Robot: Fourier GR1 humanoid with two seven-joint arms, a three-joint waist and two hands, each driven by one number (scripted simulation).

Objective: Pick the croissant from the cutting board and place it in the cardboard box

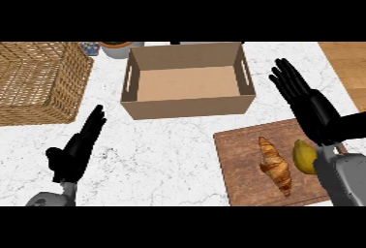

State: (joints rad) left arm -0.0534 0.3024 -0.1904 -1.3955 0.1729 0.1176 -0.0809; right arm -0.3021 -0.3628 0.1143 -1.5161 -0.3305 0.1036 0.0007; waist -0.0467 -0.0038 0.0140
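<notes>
Well, the cardboard box (187,107) sits open-topped on the white marbled worktop (164,155), and everything else is laid out around it. On the robot's side of the box and off to its right lies a wooden cutting board (239,160), close to the box's front right corner but not touching it. The croissant (275,164) rests on that board, lying lengthwise with one tip pointing back toward the box. A yellow fruit (304,156) lies just beside it, on the side farther from the box, partly hidden by the right forearm.

The right hand (304,99) is just right of the box's right wall, fingers straight and slightly fanned, holding nothing. The left hand (77,150) is nearer the robot than the box and to its left, fingers straight and pressed together, thumb out, also holding nothing.

A wicker basket (39,80) stands just left of the box.
</notes>
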